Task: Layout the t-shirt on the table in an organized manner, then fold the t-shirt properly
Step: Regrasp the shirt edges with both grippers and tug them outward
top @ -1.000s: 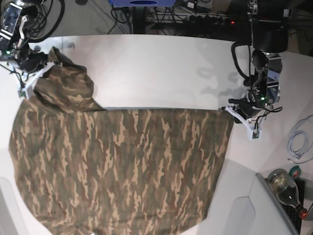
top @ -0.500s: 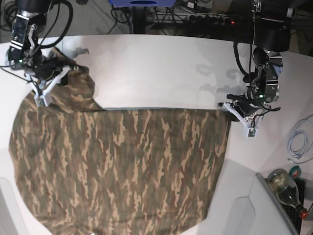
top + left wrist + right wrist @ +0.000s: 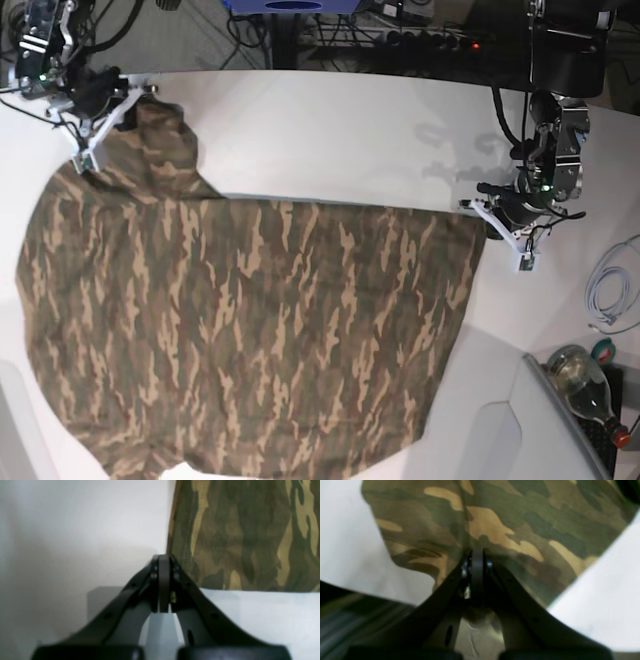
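White table fills most of the base view, with cables and equipment in the dark strip along the top and a bottle and coiled cable at the lower right

Shirt lies spread over the left and centre of the frame, running off the bottom edge. One bunched portion reaches up to the upper left corner; the rest lies fairly flat, its upper edge drawn in a near straight line across mid-frame.

Right gripper, at upper left, has its jaws closed on the bunched cloth; the right wrist view shows camouflage fabric pinched between the pads and draping around them. Left gripper, at centre right, has its jaws pressed together at the shirt's upper right corner; the left wrist view shows them meeting at the hem, with a sliver of cloth apparently caught, so a hold on the shirt is judged likely.

Step in hand: laying out, not yet folding. Judged early in the task.

Next move calls for both grips to let go and then close afresh, with a view to taking out the bunching.

Room: bare table lies open above the shirt and to its right. The upper left grip sits close to the table's curved far edge, leaving little margin there
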